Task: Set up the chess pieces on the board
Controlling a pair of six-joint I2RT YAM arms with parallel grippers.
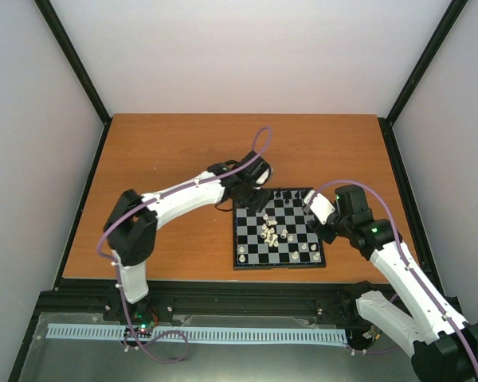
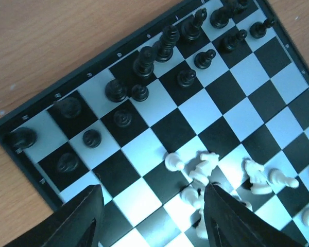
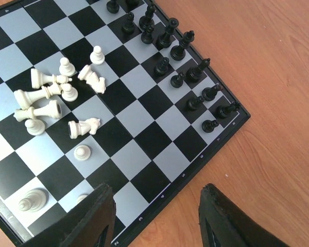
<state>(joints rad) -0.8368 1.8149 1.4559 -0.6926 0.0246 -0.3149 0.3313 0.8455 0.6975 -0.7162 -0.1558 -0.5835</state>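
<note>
- top external: the board (image 1: 307, 227) lies on the wooden worktop (image 1: 167, 151), right of centre, between the two arms.
- left hand (image 2: 152, 226) hovers over the board's far-left corner; fingers apart, bare squares and some white pieces in view between them, nothing held.
- right hand (image 3: 154, 221) hangs at the board's right edge; fingers likewise apart and empty.
- black pieces (image 2: 144, 62): upright along the two far rows, one to a square as far as i can tell. that side looks done, though whether each man is on its proper square is too small to judge.
- white pieces (image 3: 46, 98): most sit in a loose heap near the middle of the board, several tipped on their sides and touching one another.
- a few white men (image 3: 31, 200) stand on the near rows, with wide gaps between them.
- judgement: roughly half along. the black side is set and the white side barely begun.
- left to do: pick each white man out of the heap, stand it up and fill the two near rows. the fallen, tangled ones look the fiddliest to grasp.
</note>
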